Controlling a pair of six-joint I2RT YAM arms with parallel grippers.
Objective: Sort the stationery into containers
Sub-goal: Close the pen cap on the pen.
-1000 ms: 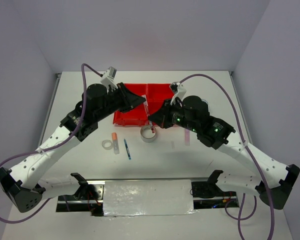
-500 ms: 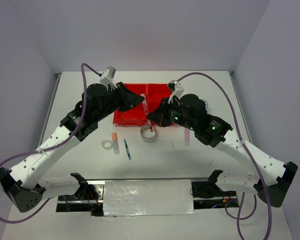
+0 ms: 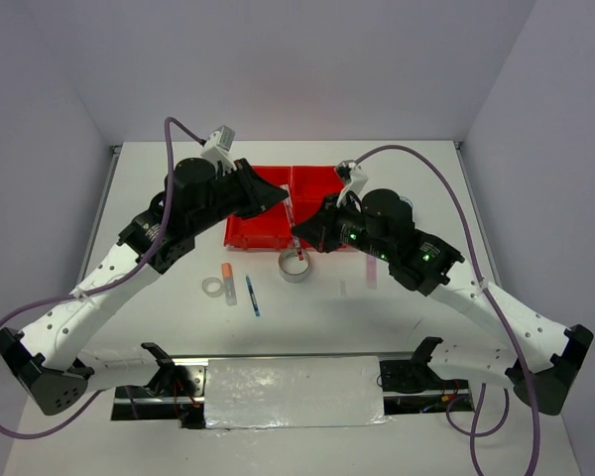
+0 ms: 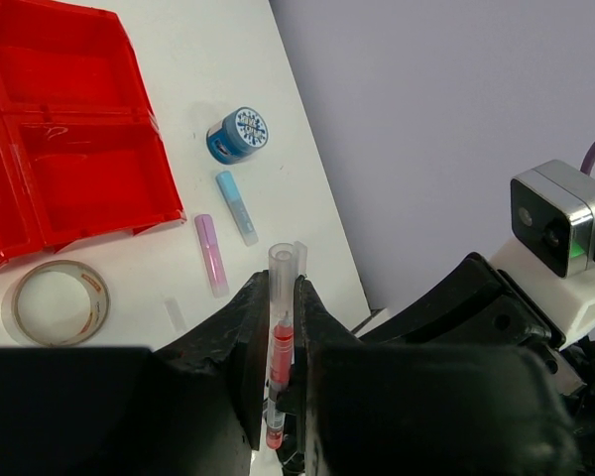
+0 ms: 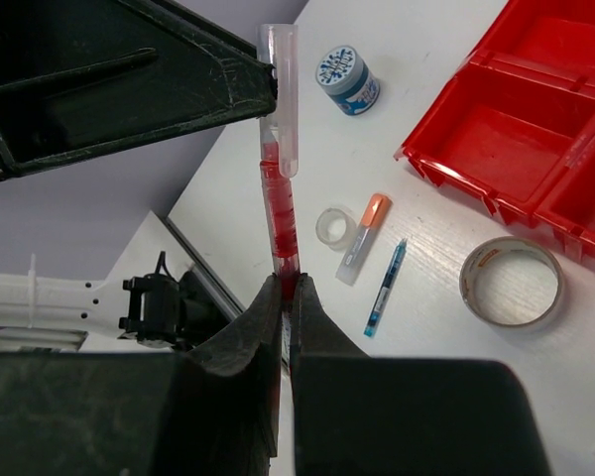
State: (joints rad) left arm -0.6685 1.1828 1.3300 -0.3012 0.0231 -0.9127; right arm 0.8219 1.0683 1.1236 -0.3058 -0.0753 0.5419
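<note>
Surface [image 3: 416, 169]: carries all task items but the red pen.

Red tray [image 3: 263, 236]: lies flat at the centre. No item shows in the compartments that are in view.

Left claw [image 4: 281, 290]: clamped on the clear-capped end of the red pen [image 5: 281, 213].

Right claw [image 5: 283, 288]: clamped on the opposite end of the same pen. The pen hangs in the air over the tray's near edge, held at both ends. Judged a handover or re-grip, so that one arm can lower it lengthwise into a compartment.

Silvery tape ring [image 3: 296, 265]: flat, just off the tray's near edge, below the pen.

Unsorted: a blue pen [image 3: 252, 296], an orange stub [image 3: 226, 270] and a clear tape ring [image 3: 214, 287] off the tray's near-left corner; a pink stick [image 3: 370, 270] off its near-right corner.
</note>
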